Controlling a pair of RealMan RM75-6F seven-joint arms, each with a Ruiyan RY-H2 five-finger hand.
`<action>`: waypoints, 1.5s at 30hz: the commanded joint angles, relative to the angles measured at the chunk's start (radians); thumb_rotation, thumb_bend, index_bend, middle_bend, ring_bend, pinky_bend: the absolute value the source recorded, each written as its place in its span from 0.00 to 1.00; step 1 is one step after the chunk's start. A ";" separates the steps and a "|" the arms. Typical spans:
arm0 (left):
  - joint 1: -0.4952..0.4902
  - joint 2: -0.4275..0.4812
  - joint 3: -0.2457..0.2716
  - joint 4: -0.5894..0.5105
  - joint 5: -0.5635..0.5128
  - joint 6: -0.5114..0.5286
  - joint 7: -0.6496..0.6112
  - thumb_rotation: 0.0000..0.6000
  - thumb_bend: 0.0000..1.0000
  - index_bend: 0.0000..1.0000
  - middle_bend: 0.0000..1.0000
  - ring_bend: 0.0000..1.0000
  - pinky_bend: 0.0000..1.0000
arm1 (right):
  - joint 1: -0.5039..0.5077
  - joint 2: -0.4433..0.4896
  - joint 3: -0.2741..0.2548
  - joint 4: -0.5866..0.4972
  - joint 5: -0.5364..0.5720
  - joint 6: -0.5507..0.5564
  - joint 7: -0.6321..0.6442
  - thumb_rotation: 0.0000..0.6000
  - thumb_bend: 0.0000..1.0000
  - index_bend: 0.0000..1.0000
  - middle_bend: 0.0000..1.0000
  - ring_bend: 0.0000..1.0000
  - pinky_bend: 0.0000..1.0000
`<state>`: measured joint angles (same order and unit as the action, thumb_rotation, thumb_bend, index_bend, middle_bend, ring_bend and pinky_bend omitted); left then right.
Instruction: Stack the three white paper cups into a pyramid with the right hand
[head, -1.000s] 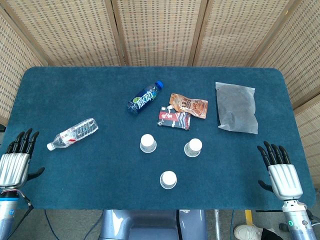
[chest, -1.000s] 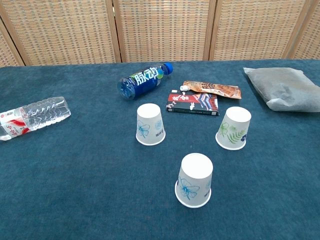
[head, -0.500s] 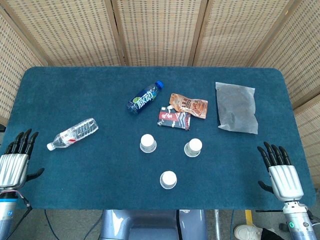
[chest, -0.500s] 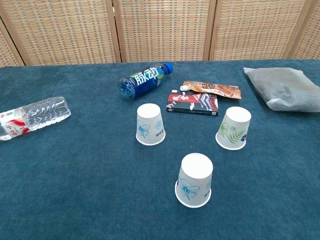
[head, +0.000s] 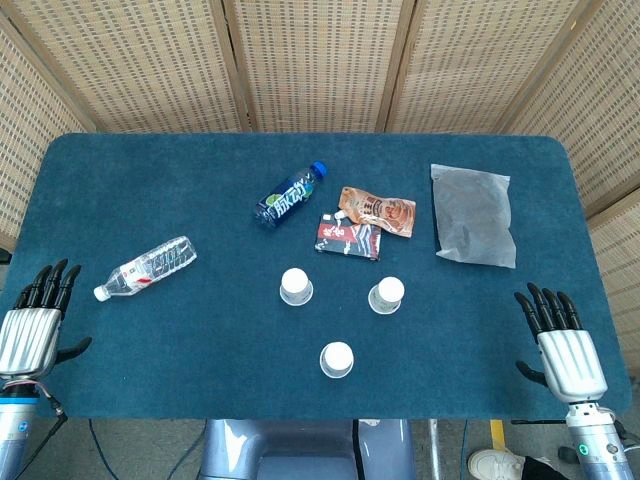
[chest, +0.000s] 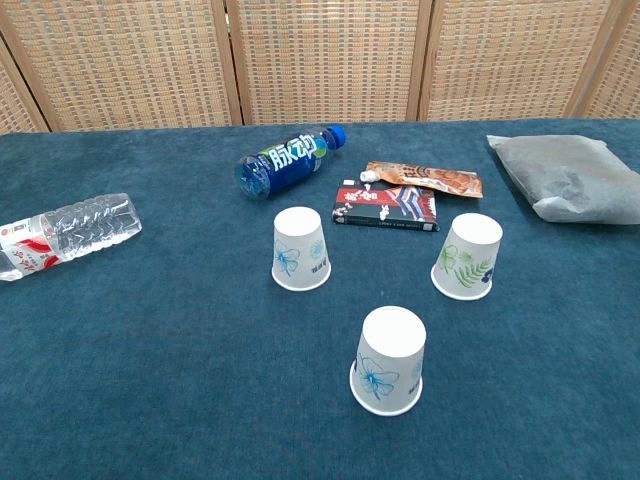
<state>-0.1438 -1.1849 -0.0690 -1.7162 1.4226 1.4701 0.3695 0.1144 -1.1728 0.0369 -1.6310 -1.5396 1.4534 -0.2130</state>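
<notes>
Three white paper cups stand upside down and apart on the blue table. The left cup (head: 296, 287) (chest: 301, 249) carries a blue flower print. The right cup (head: 386, 295) (chest: 468, 256) has a green leaf print. Nearest the front edge is the third cup (head: 337, 360) (chest: 389, 360). My right hand (head: 560, 340) hovers above the table's front right corner, fingers spread, holding nothing. My left hand (head: 32, 319) hovers the same way above the front left corner. Neither hand shows in the chest view.
A blue bottle (head: 290, 195) (chest: 290, 162) lies behind the cups, with a dark packet (head: 349, 238) (chest: 386, 208) and an orange pouch (head: 378, 210) (chest: 424, 179) beside it. A clear water bottle (head: 146, 267) (chest: 62, 233) lies at the left. A grey bag (head: 472, 214) (chest: 577, 177) sits at the right.
</notes>
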 joint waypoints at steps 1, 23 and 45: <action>-0.001 -0.001 -0.001 0.001 -0.003 -0.002 -0.001 1.00 0.13 0.02 0.00 0.00 0.17 | 0.000 -0.002 0.000 0.001 0.000 0.000 -0.002 1.00 0.15 0.09 0.00 0.00 0.05; 0.001 0.004 0.000 -0.002 0.003 0.004 -0.009 1.00 0.13 0.02 0.00 0.00 0.17 | 0.005 -0.012 -0.001 0.009 -0.034 0.015 0.015 1.00 0.15 0.17 0.00 0.00 0.07; 0.003 0.014 -0.005 -0.008 0.002 0.009 -0.027 1.00 0.13 0.02 0.00 0.00 0.17 | 0.188 -0.089 -0.040 -0.108 -0.234 -0.175 0.122 1.00 0.15 0.34 0.00 0.00 0.13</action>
<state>-0.1408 -1.1709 -0.0736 -1.7234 1.4245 1.4784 0.3423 0.2722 -1.2353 -0.0010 -1.7180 -1.7724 1.3208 -0.0836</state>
